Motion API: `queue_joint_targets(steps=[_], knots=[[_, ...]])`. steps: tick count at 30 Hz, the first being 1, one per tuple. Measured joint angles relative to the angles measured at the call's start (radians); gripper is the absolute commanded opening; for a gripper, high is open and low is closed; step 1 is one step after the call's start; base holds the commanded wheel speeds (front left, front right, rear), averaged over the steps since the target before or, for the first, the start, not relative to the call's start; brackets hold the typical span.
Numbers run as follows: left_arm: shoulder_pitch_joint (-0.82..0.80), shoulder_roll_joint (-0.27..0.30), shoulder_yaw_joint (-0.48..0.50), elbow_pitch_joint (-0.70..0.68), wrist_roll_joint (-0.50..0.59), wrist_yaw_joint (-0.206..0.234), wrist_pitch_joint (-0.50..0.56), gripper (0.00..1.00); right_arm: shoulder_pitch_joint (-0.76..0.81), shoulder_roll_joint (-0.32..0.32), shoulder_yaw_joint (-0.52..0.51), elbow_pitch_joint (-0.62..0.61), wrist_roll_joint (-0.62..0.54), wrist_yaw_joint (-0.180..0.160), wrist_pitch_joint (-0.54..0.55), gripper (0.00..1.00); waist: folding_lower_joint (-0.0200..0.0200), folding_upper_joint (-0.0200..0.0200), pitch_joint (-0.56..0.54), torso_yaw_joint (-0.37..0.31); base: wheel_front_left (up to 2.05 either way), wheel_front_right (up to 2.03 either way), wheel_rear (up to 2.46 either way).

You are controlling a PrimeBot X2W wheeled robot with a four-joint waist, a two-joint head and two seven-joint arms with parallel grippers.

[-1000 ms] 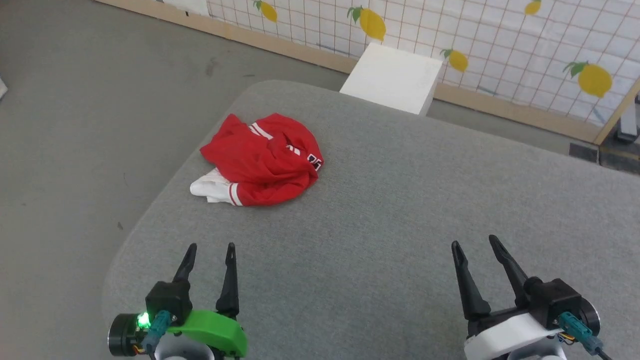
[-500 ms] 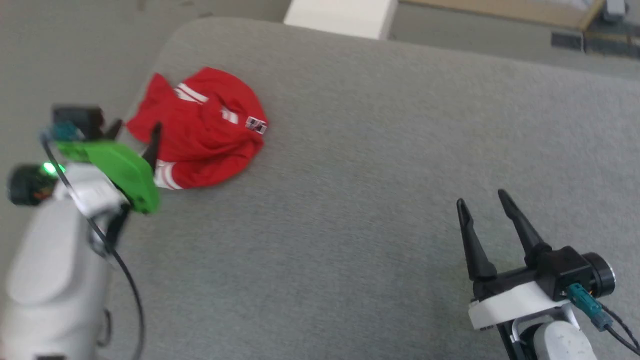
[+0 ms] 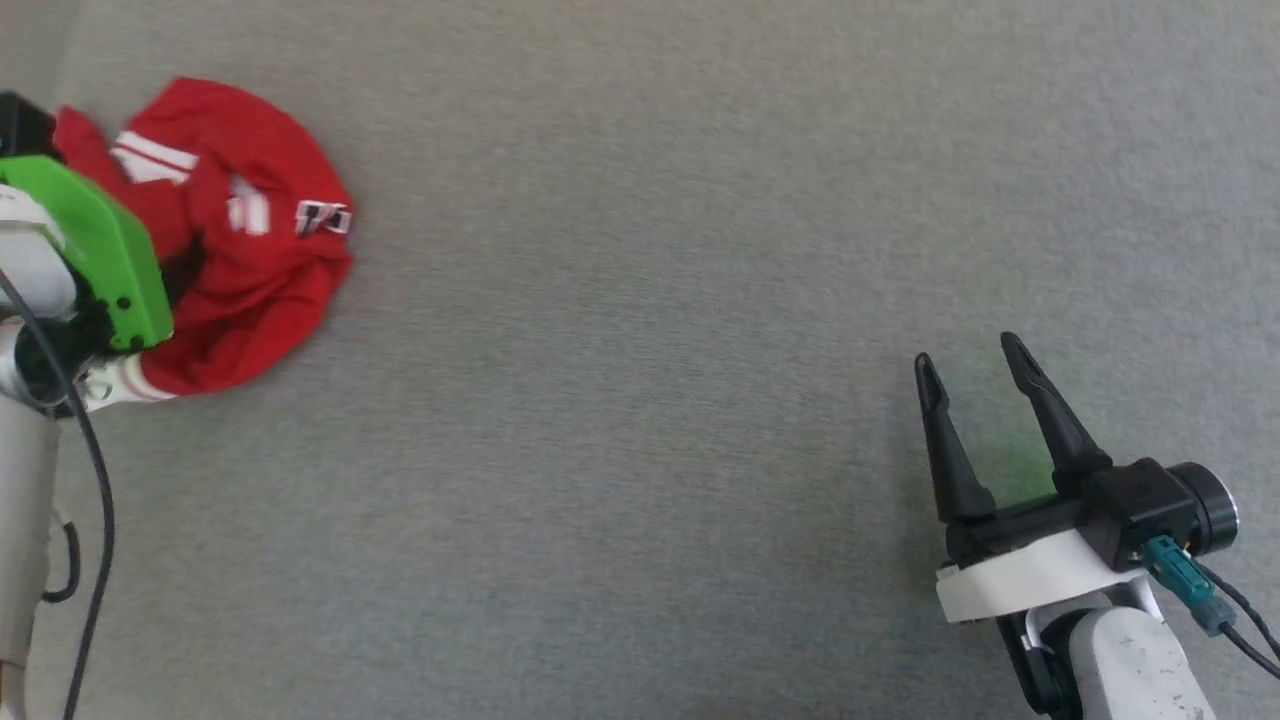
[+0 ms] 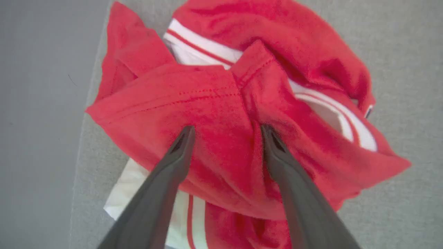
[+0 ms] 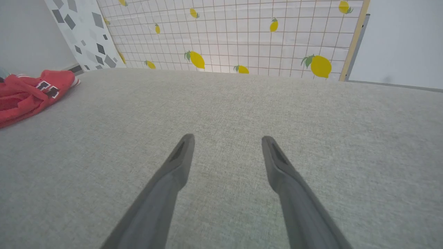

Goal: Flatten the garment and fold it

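The garment (image 3: 250, 250) lies crumpled in a red heap at the left of the grey padded table (image 3: 640, 400), with striped trim and a scrap of black lettering showing. A white sleeve (image 4: 138, 200) pokes out from under the heap. My left gripper (image 4: 227, 128) hangs open right over the red cloth, its fingertips at the fabric with a raised fold between them. In the head view its green wrist housing (image 3: 90, 250) covers the fingers. My right gripper (image 3: 966, 351) stands open over bare table at the lower right, far from the garment (image 5: 24, 93).
The garment sits close to the table's left edge, and beyond that edge is grey floor (image 4: 34, 103). A lemon-patterned grid panel (image 5: 242, 38) stands behind the table's far side. Bare grey cloth stretches between the two grippers.
The head camera has tilted down and the picture has shifted. My left arm has reached forward from the near edge to the garment. The right gripper has stayed open over the table.
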Motion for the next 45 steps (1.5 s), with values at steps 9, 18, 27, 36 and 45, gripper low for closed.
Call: queue_joint_targets(steps=[9, 18, 27, 36, 45], knots=[[-0.019, 0.065, -0.019, 0.049, -0.105, 0.0, 0.155, 0.0, -0.013, 0.0, -0.009, -0.003, 0.009, 0.0, 0.0, 1.0, -0.0002, 0.0, 0.079, -0.076, 0.0, 0.0, 0.0], [-0.013, 0.079, -0.069, 0.014, -0.093, 0.0, -0.048, 0.0, -0.016, 0.0, -0.02, 0.005, 0.009, 0.0, 0.0, 1.0, -0.0001, 0.0, 0.039, -0.064, 0.0, 0.0, 0.0], [-0.055, 0.112, -0.113, -0.06, 0.001, 0.0, -0.353, 0.0, -0.005, 0.001, -0.066, 0.031, 0.011, 0.0, 0.0, 1.0, -0.0002, 0.0, -0.078, -0.048, 0.0, 0.0, 0.0], [-0.125, 0.059, -0.193, -0.196, 0.073, 0.0, -0.585, 0.0, 0.025, 0.0, -0.079, 0.037, 0.044, 0.0, 0.0, 1.0, -0.0002, 0.0, -0.213, -0.043, 0.0, 0.0, 0.0], [-0.127, -0.12, -0.325, -0.301, 0.106, 0.001, -0.633, 0.0, 0.04, 0.0, -0.1, 0.024, 0.064, 0.0, 0.0, 1.0, -0.0003, 0.0, -0.305, -0.091, 0.0, 0.0, 0.0]])
